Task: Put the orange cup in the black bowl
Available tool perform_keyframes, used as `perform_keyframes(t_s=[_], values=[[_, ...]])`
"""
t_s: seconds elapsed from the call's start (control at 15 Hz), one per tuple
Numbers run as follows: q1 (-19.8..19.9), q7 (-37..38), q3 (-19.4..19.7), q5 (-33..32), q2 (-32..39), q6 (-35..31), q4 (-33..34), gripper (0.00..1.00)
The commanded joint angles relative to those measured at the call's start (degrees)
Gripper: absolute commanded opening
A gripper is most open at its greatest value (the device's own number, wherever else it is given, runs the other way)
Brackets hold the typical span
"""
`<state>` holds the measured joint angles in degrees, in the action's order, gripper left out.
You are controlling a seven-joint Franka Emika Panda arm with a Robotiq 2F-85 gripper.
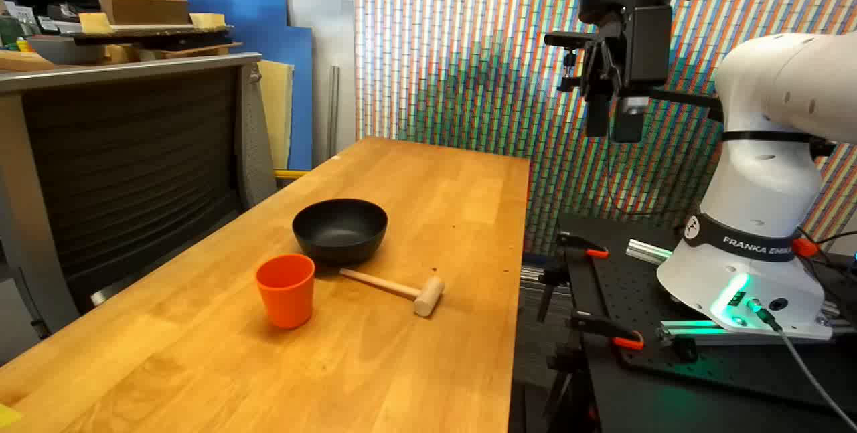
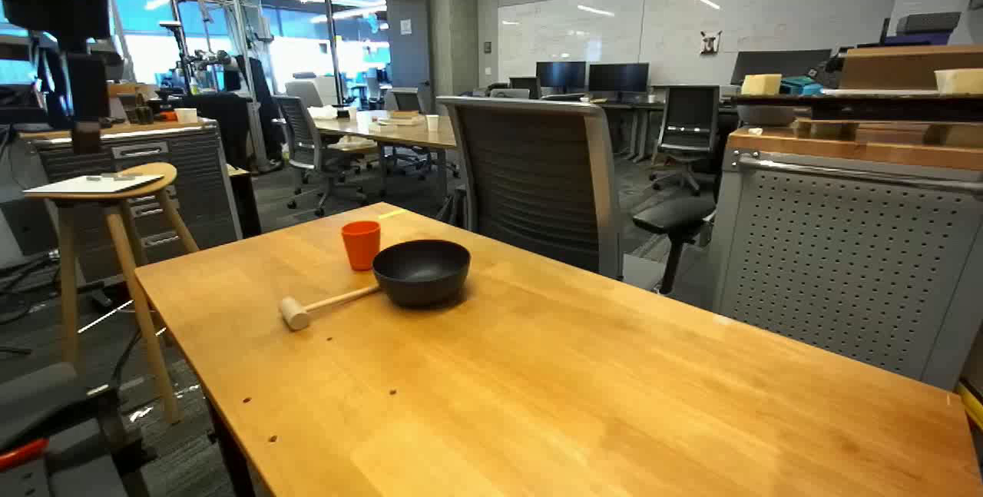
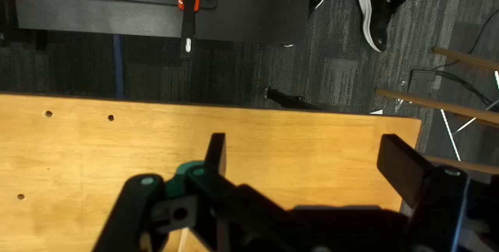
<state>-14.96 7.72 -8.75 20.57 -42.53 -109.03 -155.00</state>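
The orange cup (image 1: 286, 292) stands upright on the wooden table; it also shows in an exterior view (image 2: 361, 246). The black bowl (image 1: 340, 232) stands upright close beside it, and shows in an exterior view too (image 2: 421, 274). The cup is outside the bowl. My gripper (image 1: 613, 126) hangs high, fingers down, on the robot-base side of the table, well away from both. In the wrist view my gripper (image 3: 303, 147) is open with wide-apart fingers and nothing between them. Cup and bowl do not show in the wrist view.
A pale wooden mallet (image 1: 428, 296) lies on the table (image 1: 428, 379), its handle end close to the bowl. A chair (image 2: 530, 182) stands along the table's long side. Clamps (image 1: 606, 329) line the edge of the robot's black base stand. A wooden stool (image 2: 127, 193) stands beyond the table.
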Motion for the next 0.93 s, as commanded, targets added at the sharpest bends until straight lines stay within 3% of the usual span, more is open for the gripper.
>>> perform_keyframes(t_s=[0.0,0.27,0.47,0.6,0.87], values=[[0.8,-0.4,-0.7,0.4,-0.1,0.3,0.2,1.0],[0.9,-0.8,-0.4,0.3,0.8,0.4,0.7,1.0],[2.9,0.2,-1.2,-0.2,11.2,-4.9,6.6,1.0],[4.4,3.8,-2.8,-0.4,17.5,-13.2,10.0,1.0],[6.0,9.4,-5.5,-6.6,31.2,-20.6,18.9,1.0]])
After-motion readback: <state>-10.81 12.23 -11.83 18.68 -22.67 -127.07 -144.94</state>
